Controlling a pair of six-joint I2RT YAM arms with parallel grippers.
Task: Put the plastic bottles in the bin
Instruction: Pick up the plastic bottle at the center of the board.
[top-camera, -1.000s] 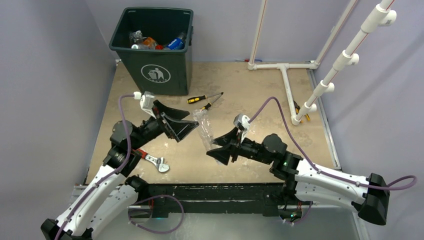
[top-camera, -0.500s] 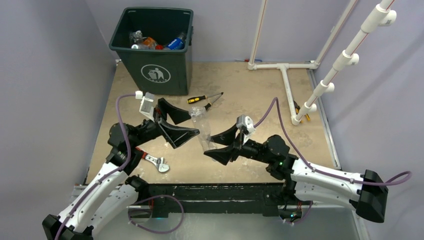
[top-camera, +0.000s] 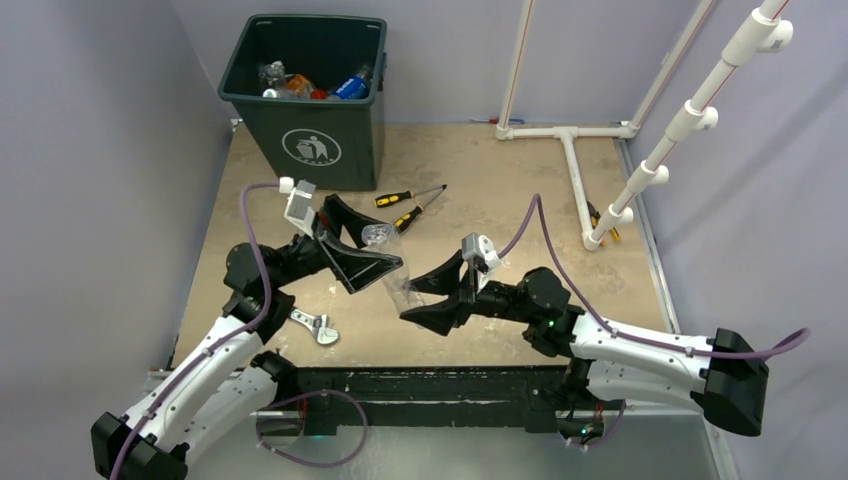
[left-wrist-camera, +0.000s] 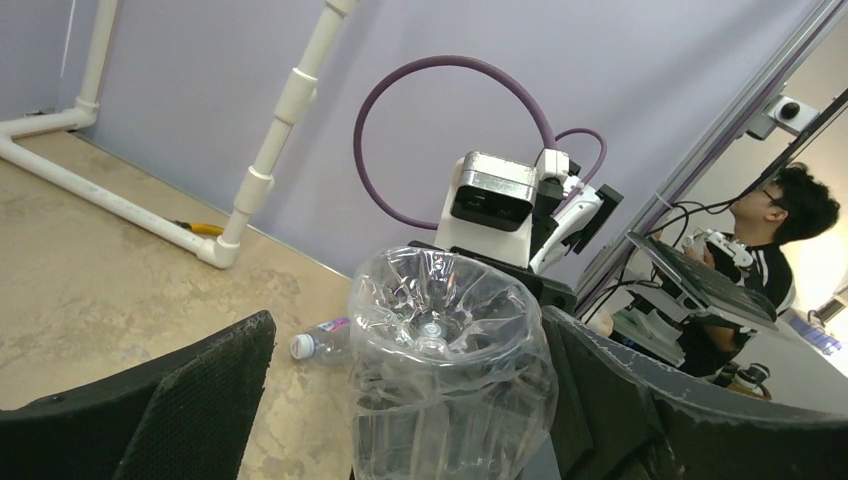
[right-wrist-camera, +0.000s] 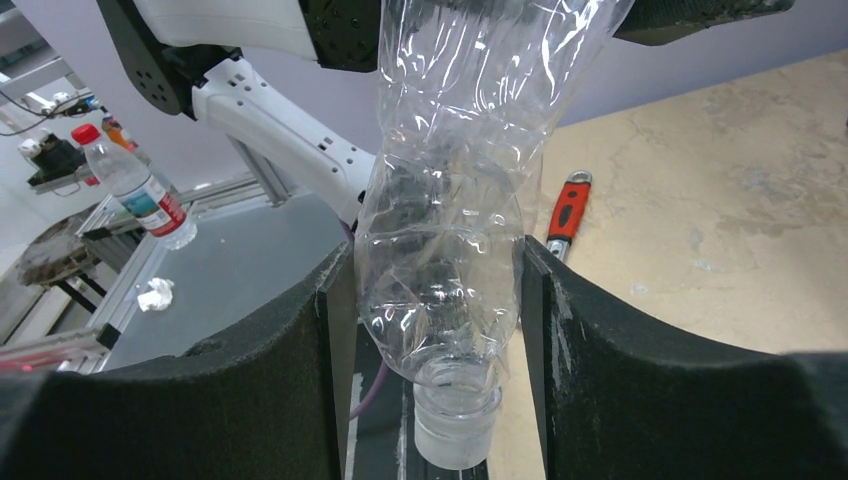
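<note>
A clear, label-less, crumpled plastic bottle (top-camera: 392, 262) hangs above the table between both grippers. My right gripper (top-camera: 410, 298) is shut on its shoulder, just above the neck and clear cap (right-wrist-camera: 455, 420), and both pads press its sides. My left gripper (top-camera: 390, 245) is open around the bottle's base (left-wrist-camera: 445, 330); its left finger (left-wrist-camera: 190, 400) stands apart from the bottle and its right finger (left-wrist-camera: 610, 400) is against it. A small bottle (left-wrist-camera: 322, 338) with a white cap lies on the table beyond. The dark bin (top-camera: 312, 140) at the back left holds several bottles (top-camera: 350, 87).
Two yellow-and-black screwdrivers (top-camera: 410, 198) lie in front of the bin. A red-handled wrench (top-camera: 310, 322) lies by the left arm and also shows in the right wrist view (right-wrist-camera: 565, 215). White PVC pipes (top-camera: 575, 170) run along the back right.
My right gripper has carried the bottle left and toward the near edge, tilting it. The bottle's base now sits between my left gripper's open jaws, which have shifted slightly.
</note>
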